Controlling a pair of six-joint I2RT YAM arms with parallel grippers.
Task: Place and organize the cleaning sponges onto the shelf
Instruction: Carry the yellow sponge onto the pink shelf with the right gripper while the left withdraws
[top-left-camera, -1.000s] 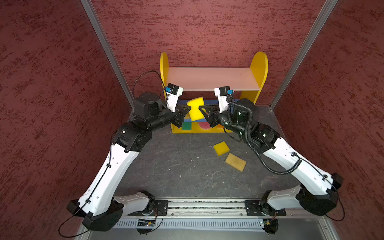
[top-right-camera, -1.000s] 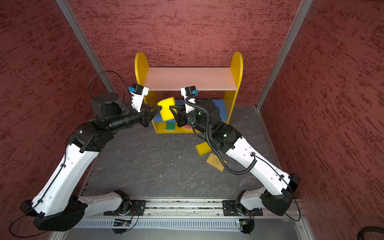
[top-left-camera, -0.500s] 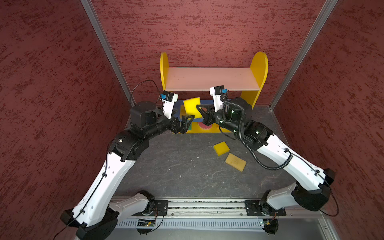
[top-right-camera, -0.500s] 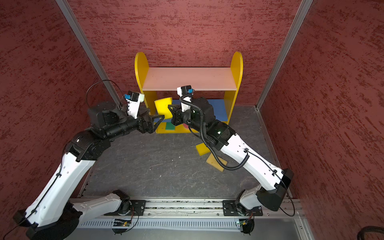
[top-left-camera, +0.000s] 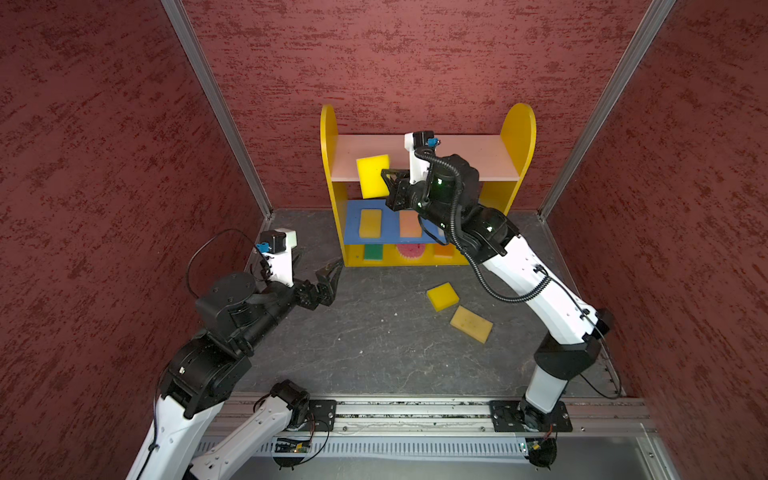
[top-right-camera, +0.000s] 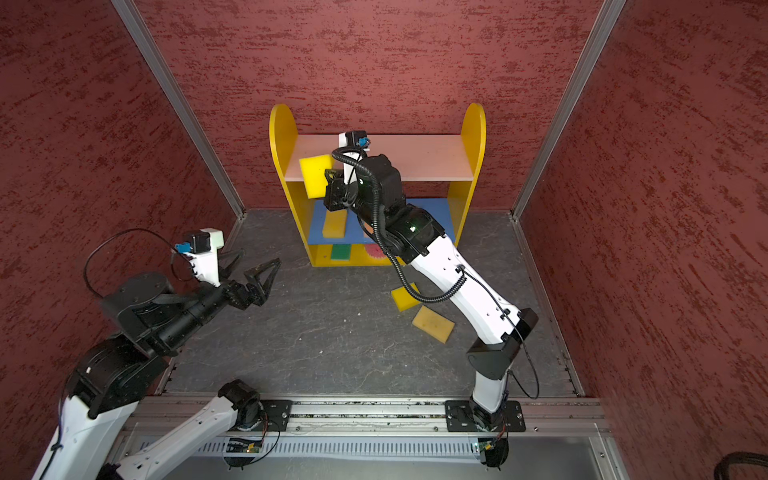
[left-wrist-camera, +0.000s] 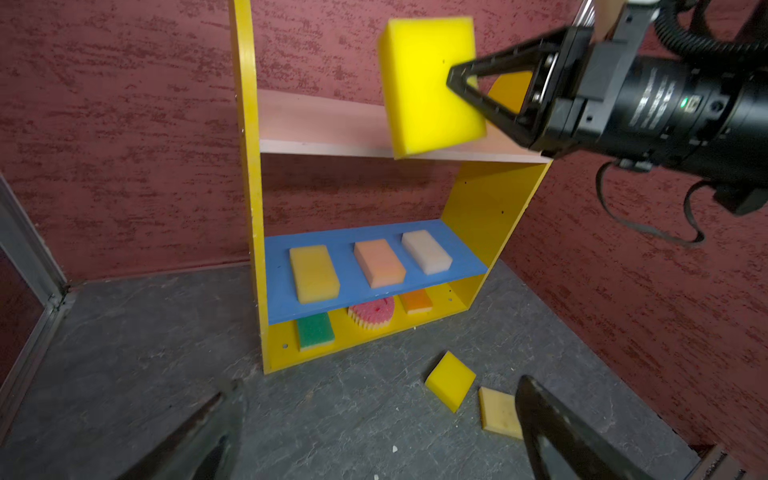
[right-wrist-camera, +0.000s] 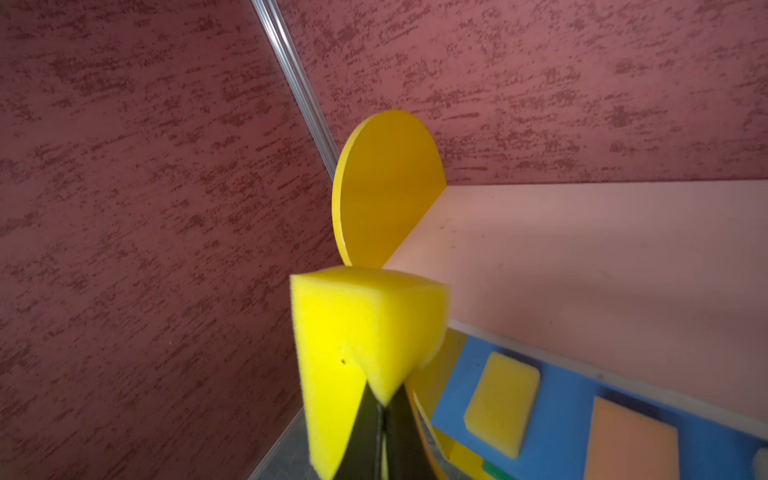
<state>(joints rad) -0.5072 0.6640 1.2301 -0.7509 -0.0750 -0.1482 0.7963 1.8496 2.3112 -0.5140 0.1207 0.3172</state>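
While right gripper (top-left-camera: 385, 179) fingers pinch the yellow sponge (top-left-camera: 371, 174), upper centre, by the shelf (top-left-camera: 469, 156) | left gripper (top-right-camera: 252, 266) fingers wide, lower left.

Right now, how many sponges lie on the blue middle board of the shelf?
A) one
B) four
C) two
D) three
D: the left wrist view shows a golden sponge, a peach sponge and a cream sponge lying apart on the blue board.

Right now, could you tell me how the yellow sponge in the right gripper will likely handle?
Probably soft: the yellow sponge dents where the right gripper pinches it. Likely light, held by one edge without sagging. Flat-sided, so unlikely to roll.
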